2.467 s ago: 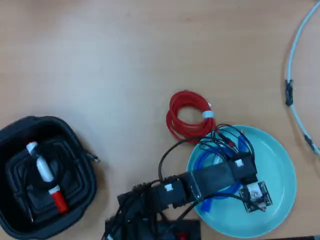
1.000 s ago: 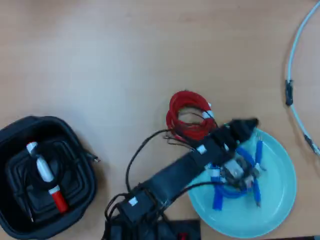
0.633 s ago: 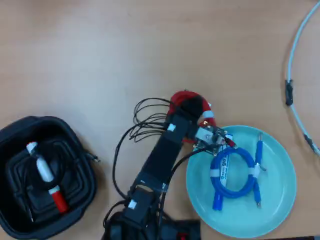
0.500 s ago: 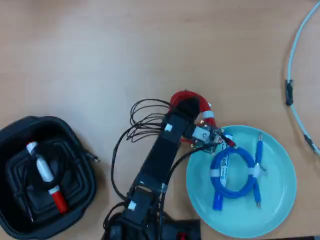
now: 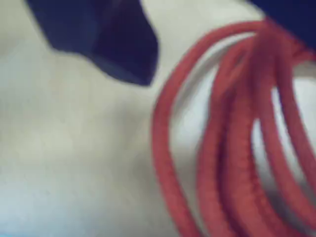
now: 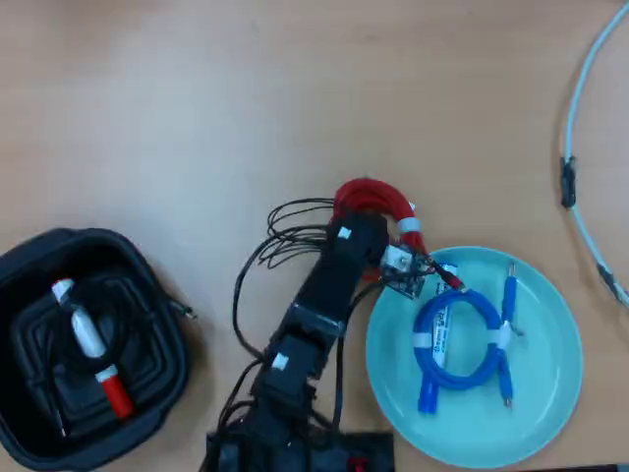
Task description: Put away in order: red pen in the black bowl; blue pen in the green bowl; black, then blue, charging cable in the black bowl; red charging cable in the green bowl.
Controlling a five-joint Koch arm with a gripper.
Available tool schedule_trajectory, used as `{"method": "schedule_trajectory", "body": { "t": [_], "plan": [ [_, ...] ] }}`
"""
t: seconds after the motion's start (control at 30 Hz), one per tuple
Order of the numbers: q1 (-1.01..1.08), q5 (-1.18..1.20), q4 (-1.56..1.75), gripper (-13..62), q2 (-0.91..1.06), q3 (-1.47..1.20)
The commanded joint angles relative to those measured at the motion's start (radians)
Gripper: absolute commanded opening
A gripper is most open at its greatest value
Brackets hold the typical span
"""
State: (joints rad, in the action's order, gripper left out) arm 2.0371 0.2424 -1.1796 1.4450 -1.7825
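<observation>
Red coil right under our jaws

We see the red charging cable [image 6: 371,200] ringed flat on the surface, at ten o'clock off the green bowl [image 6: 545,393]; our jaws [image 6: 360,228] cover its six o'clock side, and whether they are parted or closed we cannot tell.

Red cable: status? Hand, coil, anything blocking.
Hand over the red charging cable, open or shut unclear. Coil on the table, beside the green bowl, not in it. Blue cable lies in that bowl. Arm hides half the coil.
</observation>
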Motion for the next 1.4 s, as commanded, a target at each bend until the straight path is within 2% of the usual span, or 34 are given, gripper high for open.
{"method": "schedule_trajectory", "body": {
  "t": [0.0,0.4,0.47,0.57,0.7,0.83,0.87,0.93,1.37],
  "plan": [
    [0.014,-0.003,0.038,54.2,-0.037,0.054],
    [0.029,-0.003,0.029,53.9,-0.195,0.117],
    [0.031,-0.008,0.029,51.5,-0.195,0.115],
    [0.031,-0.023,0.021,41.3,-0.195,0.115],
    [0.031,-0.023,0.02,18.5,-0.195,0.112],
    [0.029,-0.02,0.017,-7.4,-0.195,0.11],
    [0.029,-0.021,0.014,-9.7,-0.195,0.112],
    [0.029,-0.02,0.009,-5.9,-0.195,0.117],
    [0.0,-0.014,-0.094,-6.1,-0.186,0.189]
  ]
}}
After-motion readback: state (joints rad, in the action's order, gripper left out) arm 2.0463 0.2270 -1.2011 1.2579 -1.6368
